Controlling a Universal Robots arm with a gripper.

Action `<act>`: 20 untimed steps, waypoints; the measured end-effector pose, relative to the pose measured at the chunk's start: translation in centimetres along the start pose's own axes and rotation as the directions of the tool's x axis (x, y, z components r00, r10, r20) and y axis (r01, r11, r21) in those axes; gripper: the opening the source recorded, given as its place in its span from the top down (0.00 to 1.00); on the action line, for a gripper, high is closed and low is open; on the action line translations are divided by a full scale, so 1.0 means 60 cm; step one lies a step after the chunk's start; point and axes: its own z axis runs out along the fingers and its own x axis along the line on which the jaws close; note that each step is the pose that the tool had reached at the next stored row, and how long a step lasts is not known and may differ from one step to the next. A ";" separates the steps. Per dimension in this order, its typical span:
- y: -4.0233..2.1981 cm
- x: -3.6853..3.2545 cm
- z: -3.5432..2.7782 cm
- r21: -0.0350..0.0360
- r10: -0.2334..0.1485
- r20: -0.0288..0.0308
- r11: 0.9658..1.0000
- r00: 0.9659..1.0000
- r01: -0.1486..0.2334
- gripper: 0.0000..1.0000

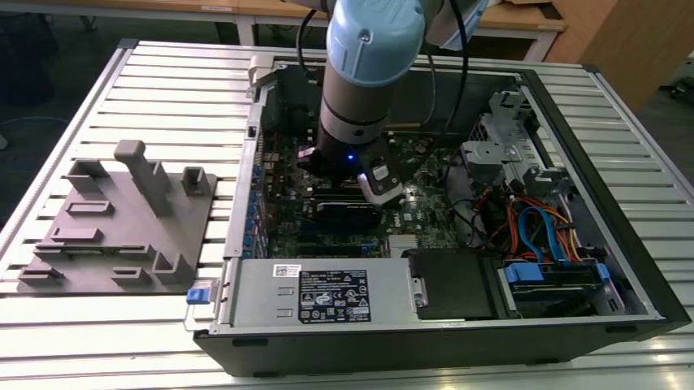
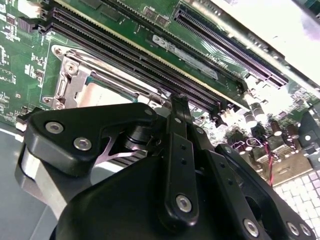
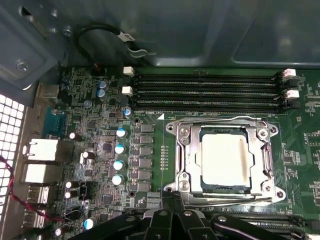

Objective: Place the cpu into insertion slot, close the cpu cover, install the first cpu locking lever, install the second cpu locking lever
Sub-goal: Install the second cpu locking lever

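First wrist view has the tool (image 3: pixel 172 220) sitting right at the edge of the socket area, its black linkage just beside the silvery frame. Its tips are shut and it hasn't got hold of anything. The second wrist view mostly gets the tool (image 2: pixel 177 107) body from behind, with its tip close over the board next to the long black memory slots (image 2: pixel 150 60).

The cpu (image 3: pixel 225 159) is already down in the insertion slot (image 3: pixel 187 165), pale silvery-beige face up, lying flat and square. The cpu cover (image 3: pixel 224 131) is down over it too, so the chip shows through the window in the middle. A thin wire lever (image 3: pixel 220 120) runs along the side nearest the memory slots (image 3: pixel 205 92), which lie parallel just beyond the socket.

Further out, on the green motherboard (image 3: pixel 170 150), there's a row of little blue-topped capacitors (image 3: pixel 119 156) beside the socket.

Exterior view: the arm (image 1: pixel 363 89) reaches straight down into the open computer case (image 1: pixel 456 317), which lies on its side on a slatted metal surface (image 1: pixel 162 81). A grey fixture plate (image 1: pixel 114 219) sits on the exterior view's left, just beside the case.
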 end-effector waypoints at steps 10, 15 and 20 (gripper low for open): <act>-0.002 0.000 0.007 -0.034 -0.002 0.000 0.999 1.000 0.002 0.90; -0.003 0.001 0.010 -0.040 -0.002 0.000 0.999 1.000 0.002 0.90; -0.002 0.006 0.011 -0.040 -0.002 0.000 0.999 1.000 0.002 0.90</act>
